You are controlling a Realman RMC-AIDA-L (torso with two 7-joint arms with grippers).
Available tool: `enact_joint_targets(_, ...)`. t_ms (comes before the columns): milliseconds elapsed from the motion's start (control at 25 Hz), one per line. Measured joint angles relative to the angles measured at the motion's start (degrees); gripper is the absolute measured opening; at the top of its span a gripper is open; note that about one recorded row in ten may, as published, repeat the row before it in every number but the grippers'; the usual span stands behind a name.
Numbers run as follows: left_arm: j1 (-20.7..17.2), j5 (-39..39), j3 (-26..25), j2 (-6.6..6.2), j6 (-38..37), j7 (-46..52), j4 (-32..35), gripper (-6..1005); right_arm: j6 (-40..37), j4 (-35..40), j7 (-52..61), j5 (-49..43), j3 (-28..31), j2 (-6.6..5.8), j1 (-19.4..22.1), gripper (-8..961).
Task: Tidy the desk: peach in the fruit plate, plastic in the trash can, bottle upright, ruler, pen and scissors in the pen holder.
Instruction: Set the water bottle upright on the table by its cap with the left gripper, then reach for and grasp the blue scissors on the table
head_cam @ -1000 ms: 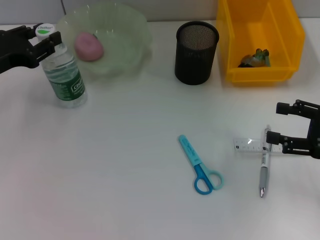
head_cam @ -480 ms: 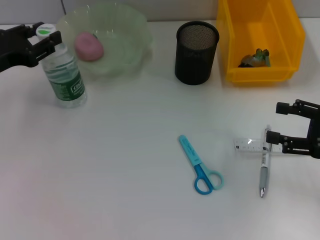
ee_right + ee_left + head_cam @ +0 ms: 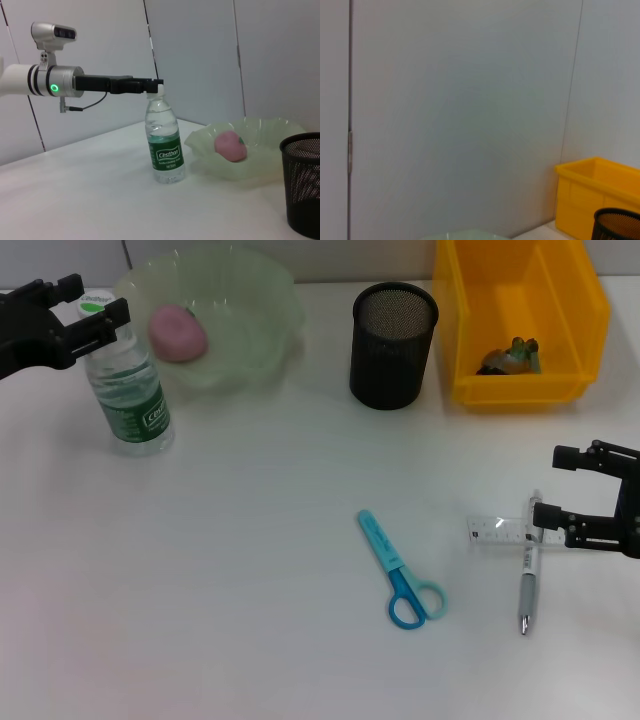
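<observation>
The water bottle (image 3: 130, 380) (image 3: 164, 140) stands upright at the far left. My left gripper (image 3: 92, 298) (image 3: 152, 85) is open at cap height, a finger on either side of the white cap. A pink peach (image 3: 178, 333) (image 3: 230, 146) lies in the pale green fruit plate (image 3: 255, 300) (image 3: 200, 145). Crumpled plastic (image 3: 510, 355) sits in the yellow trash can (image 3: 520, 390). The blue scissors (image 3: 400, 570) lie mid-table. The clear ruler (image 3: 497, 532) lies under the pen (image 3: 527, 580). My right gripper (image 3: 553, 485) stands open beside them, one fingertip at the pen's upper end.
The black mesh pen holder (image 3: 393, 330) (image 3: 305, 180) stands between the plate and the yellow bin. The left wrist view shows a grey wall, the bin (image 3: 595, 200) and the holder's rim (image 3: 617, 225).
My left gripper has opened wider at the bottle cap; the bottle stays standing. The right arm has not moved.
</observation>
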State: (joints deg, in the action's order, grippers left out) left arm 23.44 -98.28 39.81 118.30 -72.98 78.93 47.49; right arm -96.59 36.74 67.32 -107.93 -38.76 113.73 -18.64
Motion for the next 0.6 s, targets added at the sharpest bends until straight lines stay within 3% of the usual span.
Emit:
enact_joint_targets(320, 0.0, 0.5, 0.0, -0.04, -0.3, 0.0, 0.0, 704, 0.0, 0.0, 0.1, 0.0, 0.6, 0.0, -0.3, 829)
enact_joint_targets(360, -2.1, 8.2, -0.1, -0.64, -10.8, 3.0, 3.3, 708, 0.0, 0.0, 0.2, 0.0, 1.1, 0.0, -0.5, 829)
enact_joint_targets(480, -3.0, 9.2, -0.1, -0.65, -15.9, 5.0, 5.1, 724, 0.0, -0.2, 0.2, 0.0, 1.6, 0.0, -0.9, 829)
enact_joint_targets(520, -4.0, 9.7, 0.0, -0.64, -24.2, 6.8, 6.2, 730, 0.0, -0.3, 0.2, 0.0, 1.9, 0.0, -1.1, 829)
enact_joint_targets(600, -4.0, 9.7, 0.0, -0.64, -24.2, 6.8, 6.2, 746, 0.0, -0.5, 0.3, 0.0, 2.1, 0.0, -1.6, 829)
